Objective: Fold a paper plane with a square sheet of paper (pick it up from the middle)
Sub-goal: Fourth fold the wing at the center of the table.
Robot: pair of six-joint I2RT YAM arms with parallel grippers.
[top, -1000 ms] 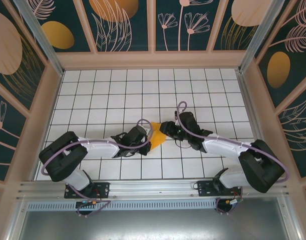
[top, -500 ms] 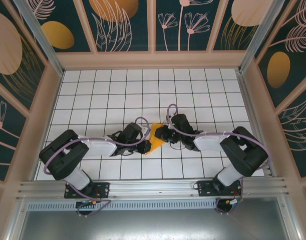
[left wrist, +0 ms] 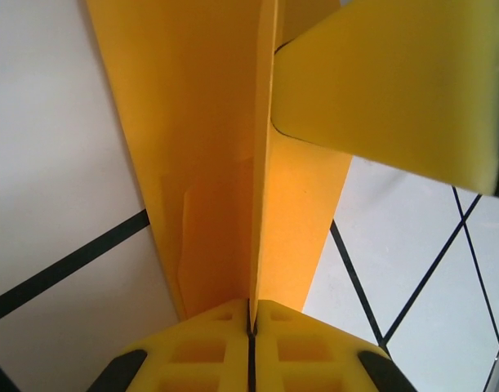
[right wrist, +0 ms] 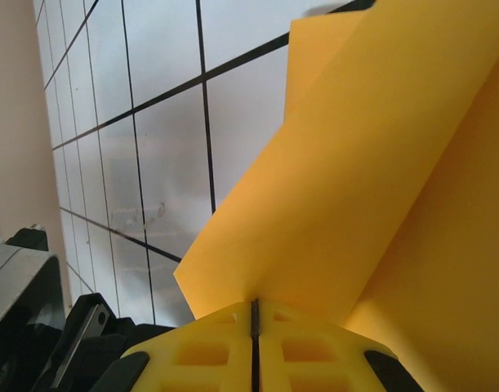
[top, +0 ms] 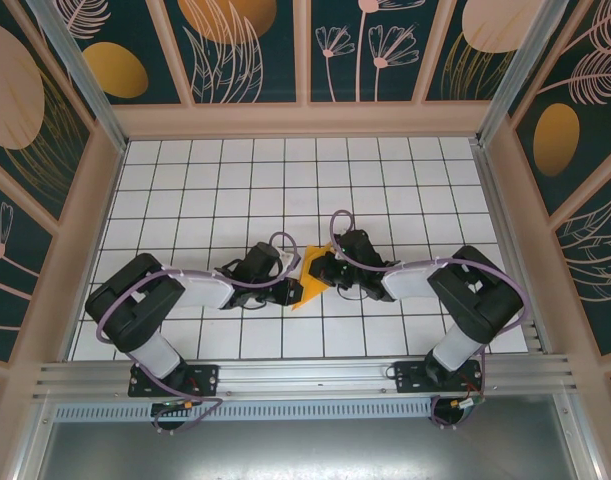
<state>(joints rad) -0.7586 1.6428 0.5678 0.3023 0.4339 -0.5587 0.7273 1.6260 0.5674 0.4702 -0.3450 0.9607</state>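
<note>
The square sheet of paper (top: 307, 278), orange-yellow, is folded into a narrow pointed shape and is held just above the tiled floor mid-table. My left gripper (top: 289, 287) grips it from the left and my right gripper (top: 325, 270) from the right. In the left wrist view the paper's (left wrist: 200, 163) upright centre crease is pinched in my left gripper (left wrist: 251, 314), with a yellow finger (left wrist: 396, 82) of the right gripper at upper right. In the right wrist view my right gripper (right wrist: 255, 314) is shut on an edge of the paper (right wrist: 380, 180).
The white tiled floor (top: 285, 180) is bare all round the two arms. Low beige walls (top: 75, 250) enclose it on three sides, and a metal rail (top: 305, 375) runs along the near edge. The left arm's black body (right wrist: 37, 327) sits close beside my right gripper.
My right gripper has moved left to the paper and shut on it, and the right arm's elbow has folded in. The left arm shifted slightly with the paper, whose tip now points down-left.
</note>
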